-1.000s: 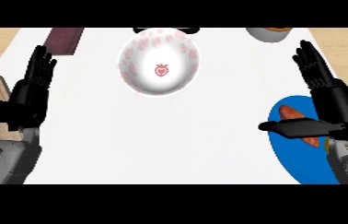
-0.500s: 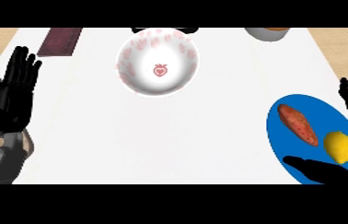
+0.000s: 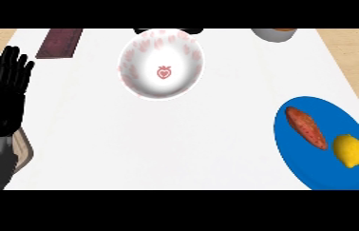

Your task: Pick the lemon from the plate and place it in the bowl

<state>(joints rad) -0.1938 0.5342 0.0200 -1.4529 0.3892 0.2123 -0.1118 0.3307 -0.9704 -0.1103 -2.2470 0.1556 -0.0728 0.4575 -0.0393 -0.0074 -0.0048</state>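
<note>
Covering most of the view, white countertop (image 3: pixel 175 144). Blue round plate (image 3: pixel 308 163) near right w/ yellow lemon (image 3: pixel 346 150) beside reddish oblong sweet potato (image 3: pixel 306 127). White strawberry-print bowl (image 3: pixel 162 69) far centre. Left hand (image 3: pixel 13 90) at left edge, fingers straight, apart. Dark-red rectangular board (image 3: pixel 61 42) far left; grey bowl (image 3: pixel 274 33) far right.

The left hand (image 3: pixel 13 94) rests at the worktop's (image 3: pixel 175 139) left edge, fingers (image 3: pixel 14 66) pointing up. Beyond the fingertips, slightly right, lies a board (image 3: pixel 61 43). The bowl (image 3: pixel 162 68) sits well to the fingers' right, near the far edge. Farther right, nearer, the plate (image 3: pixel 308 154) carries the lemon (image 3: pixel 347 150) and, left of it, a sweet potato (image 3: pixel 306 127). A second bowl (image 3: pixel 275 33) stands at the far right corner.
</note>
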